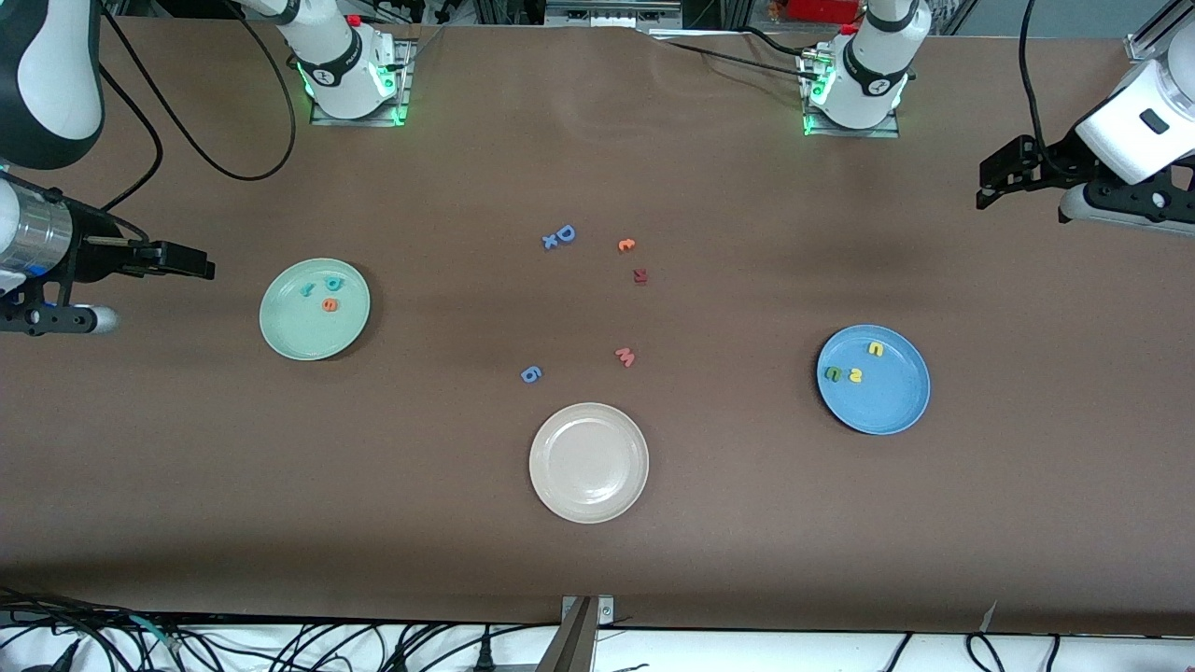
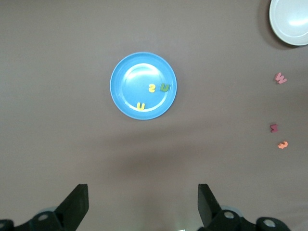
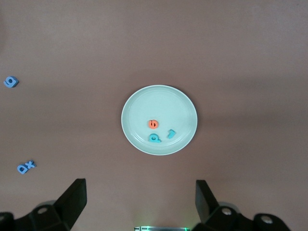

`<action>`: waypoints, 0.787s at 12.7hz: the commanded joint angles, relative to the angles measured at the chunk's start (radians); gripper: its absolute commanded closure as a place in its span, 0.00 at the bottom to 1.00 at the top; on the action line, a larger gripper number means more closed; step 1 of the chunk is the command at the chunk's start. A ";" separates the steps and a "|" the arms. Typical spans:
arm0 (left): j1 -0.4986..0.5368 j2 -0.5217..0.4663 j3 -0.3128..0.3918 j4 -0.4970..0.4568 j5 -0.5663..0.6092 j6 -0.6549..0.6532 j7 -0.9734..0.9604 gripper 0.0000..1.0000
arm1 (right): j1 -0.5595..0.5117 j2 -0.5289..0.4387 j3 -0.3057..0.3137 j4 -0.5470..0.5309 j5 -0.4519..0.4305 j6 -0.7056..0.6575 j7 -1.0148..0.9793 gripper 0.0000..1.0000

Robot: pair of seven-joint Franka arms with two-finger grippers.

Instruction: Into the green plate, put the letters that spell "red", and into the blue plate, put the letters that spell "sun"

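Nearest the front camera sits the cream plate (image 1: 588,462), bare. A little farther up, the blue plate (image 1: 873,379) toward my left arm's end holds the yellow s (image 1: 855,375), the yellow arch (image 1: 876,348) and the dark green arch (image 1: 833,373); the green plate (image 1: 315,309) toward my right arm's end holds the teal r (image 1: 307,289), orange e (image 1: 329,304) and teal d (image 1: 333,283). Both words look sorted, I judge. My left gripper (image 1: 991,182) and right gripper (image 1: 191,262) hang over bare tabletop (image 1: 597,560) at its ends, jaws wide and empty; nothing calls for another pick.
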 commanded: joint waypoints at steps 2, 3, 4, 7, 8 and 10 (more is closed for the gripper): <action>0.005 -0.032 -0.025 -0.025 0.008 -0.033 0.012 0.00 | -0.139 0.003 0.145 0.077 -0.067 -0.020 0.008 0.00; 0.021 -0.035 -0.028 -0.027 0.008 -0.036 0.016 0.00 | -0.211 0.000 0.251 0.078 -0.105 -0.029 0.011 0.01; 0.022 -0.032 -0.028 -0.025 0.010 -0.035 0.021 0.00 | -0.267 -0.004 0.325 0.079 -0.141 -0.029 0.013 0.01; 0.022 -0.035 -0.028 -0.025 0.011 -0.033 0.022 0.00 | -0.387 -0.008 0.455 0.073 -0.176 -0.011 0.017 0.02; 0.022 -0.035 -0.030 -0.021 0.011 -0.029 0.021 0.00 | -0.439 -0.017 0.515 0.061 -0.176 0.003 0.017 0.02; 0.022 -0.030 -0.030 -0.024 0.011 0.000 0.021 0.00 | -0.522 -0.047 0.621 0.009 -0.207 0.054 0.017 0.01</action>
